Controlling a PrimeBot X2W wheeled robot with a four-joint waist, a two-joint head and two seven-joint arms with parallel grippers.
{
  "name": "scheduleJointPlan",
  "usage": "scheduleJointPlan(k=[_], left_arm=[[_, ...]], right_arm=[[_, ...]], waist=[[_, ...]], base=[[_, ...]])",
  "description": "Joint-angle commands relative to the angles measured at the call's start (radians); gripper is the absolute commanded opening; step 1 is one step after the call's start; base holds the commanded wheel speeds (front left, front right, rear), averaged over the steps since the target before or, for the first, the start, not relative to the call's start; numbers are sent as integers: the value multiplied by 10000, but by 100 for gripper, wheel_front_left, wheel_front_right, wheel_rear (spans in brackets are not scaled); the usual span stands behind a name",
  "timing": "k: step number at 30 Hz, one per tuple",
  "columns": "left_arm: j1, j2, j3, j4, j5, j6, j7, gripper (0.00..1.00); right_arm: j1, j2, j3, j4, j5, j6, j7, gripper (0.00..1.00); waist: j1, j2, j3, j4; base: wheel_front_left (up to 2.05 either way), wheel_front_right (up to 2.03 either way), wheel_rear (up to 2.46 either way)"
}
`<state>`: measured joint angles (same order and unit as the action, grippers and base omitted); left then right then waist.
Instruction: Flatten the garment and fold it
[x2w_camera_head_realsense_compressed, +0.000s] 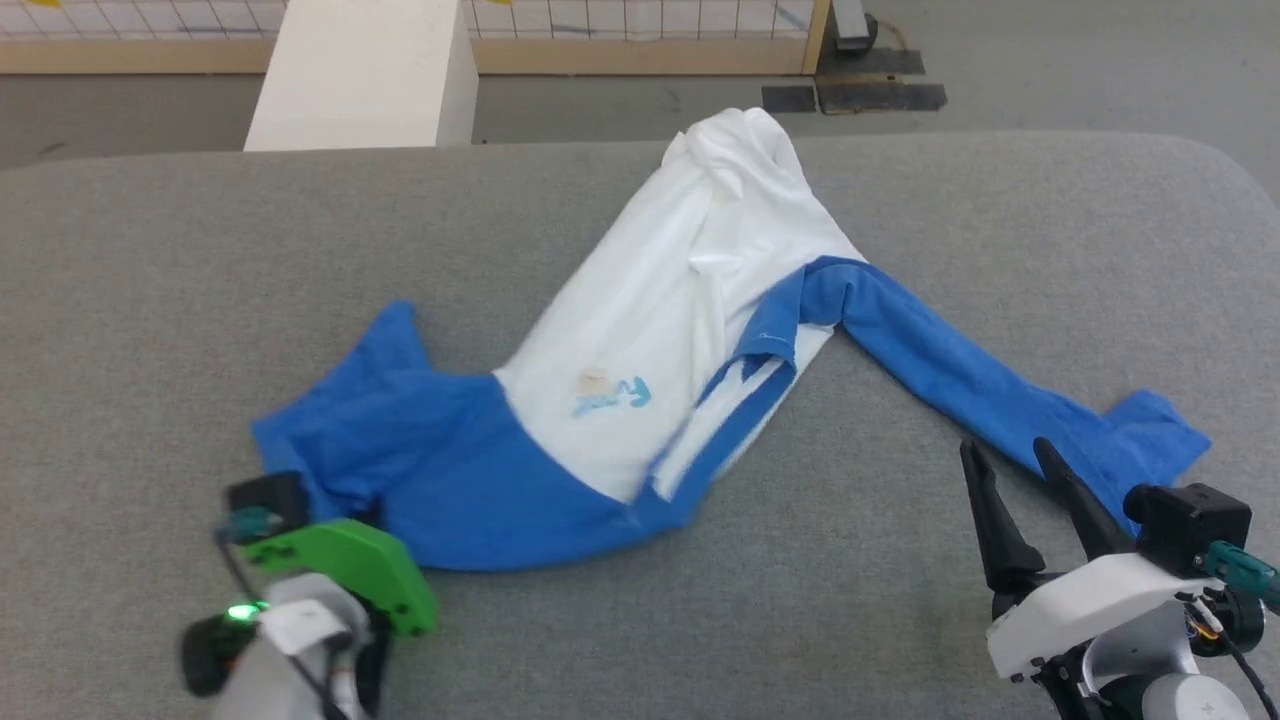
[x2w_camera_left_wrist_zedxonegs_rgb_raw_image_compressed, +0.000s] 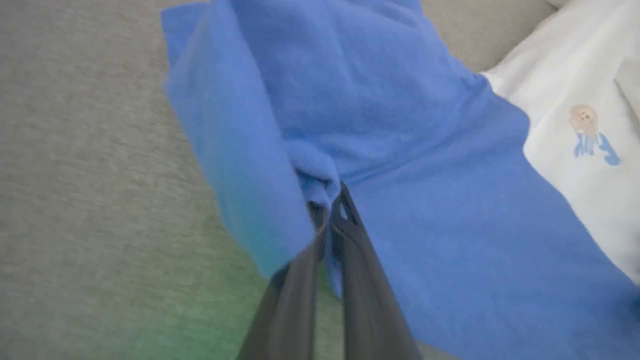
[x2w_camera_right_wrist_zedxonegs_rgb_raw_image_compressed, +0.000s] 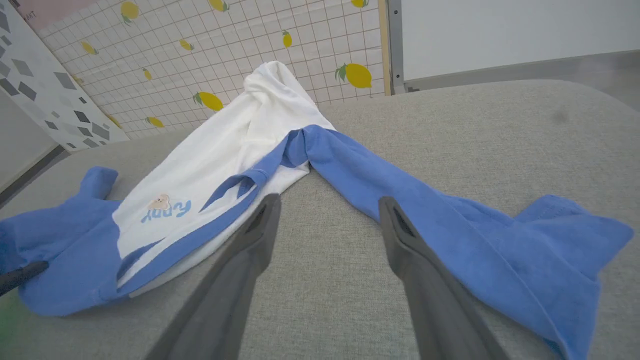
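Bright, even light was given, and only soft shadows were cast. In the left wrist view the garment was blurred, and a green glow was seen at the bottom left. Edges were bent in the right wrist view.

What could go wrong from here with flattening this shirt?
1. The left end effector is shut on a small pinch of bunched blue sleeve. Pulling may slip it free or drag the whole garment sideways.
2. The right end effector is open beside the other sleeve, not holding it, so a one-sided pull could twist the folded-over white body further.
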<state>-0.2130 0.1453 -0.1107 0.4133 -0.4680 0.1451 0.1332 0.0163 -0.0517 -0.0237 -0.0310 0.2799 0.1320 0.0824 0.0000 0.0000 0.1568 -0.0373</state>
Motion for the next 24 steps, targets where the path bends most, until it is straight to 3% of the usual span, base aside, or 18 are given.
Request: scheduleJointPlan(k=[1,8,9,10,17,20,24], left_arm=[[-245,403,262,79,61,159,-248,0],[-1055,1239,966,319,266,415,-1445,0],[-1216,1248,1072,428,182,366,-1657,44],[-1340,1235,1143,567,49,225,-1788,100],[-1754,822,1015,1273,-105,-333,-3078,100],[-1559,378,887,887,25,-561,-3778,100],[-1103,-111,856,-32,413,-607,-3936,100]], right_arm=[[-17,13,-48,-35,-132,-13,65,100],[-486,14,-737,-6,-1099,-13,529,100],[-616,14,-813,-2,-1226,-13,633,100],[-731,14,-846,-11,-1368,-13,715,100],[-1988,14,-769,315,-2075,-13,1289,100],[-2869,0,-1236,1141,-2297,-13,1813,100],[-3490,-59,-1825,2218,-2408,-13,2689,100]], waist=[[0,0,146,-64],[0,0,519,21],[0,0,581,54],[0,0,640,86],[0,0,920,427],[0,0,1048,706],[0,0,1083,997]], base=[[0,0,0],[0,0,0],[0,0,0],[0,0,0],[0,0,0],[0,0,0],[0,0,0]])
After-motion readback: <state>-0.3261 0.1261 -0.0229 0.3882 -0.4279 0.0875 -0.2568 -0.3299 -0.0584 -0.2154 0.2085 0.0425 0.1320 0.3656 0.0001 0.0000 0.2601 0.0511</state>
